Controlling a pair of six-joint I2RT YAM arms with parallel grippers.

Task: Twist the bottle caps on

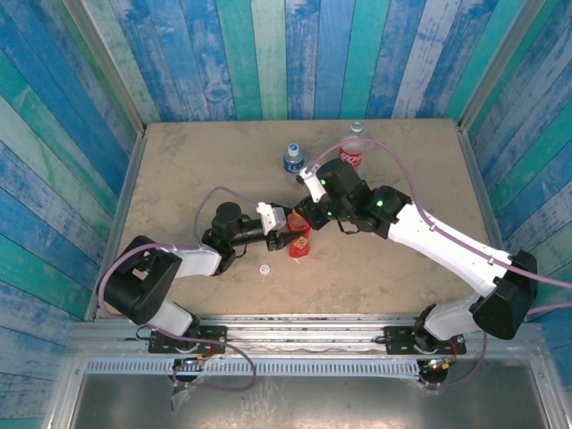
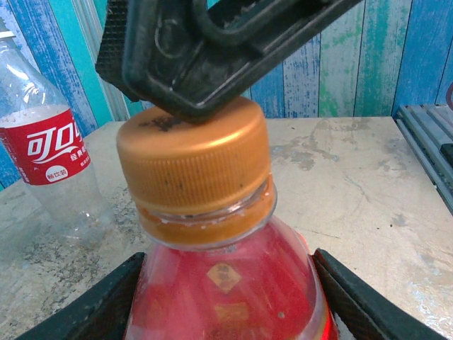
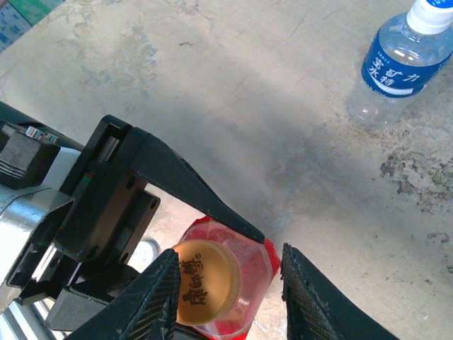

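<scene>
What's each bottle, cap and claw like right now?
Red bottle, upright, clamped by left gripper.
Orange cap, sitting on red bottle's neck.
Right gripper, part open just above orange cap.
Blue-label bottle, upright, white cap on.
Cola bottle, upright.
Loose cap, lying on table.

Cola bottle, red label: large white Chinese characters, the two legible ones reading 可口 (the rest curves out of sight round the bottle).
Cola bottle, white oval under the characters: small print, too fine to read.
Blue-label bottle: two rows of white Chinese characters, reading 宝矿力 and 水特.
Orange cap, top face: dark printed characters, not legible.
Red-wrapped bottle: small yellow diamond mark, contents unreadable.
</scene>
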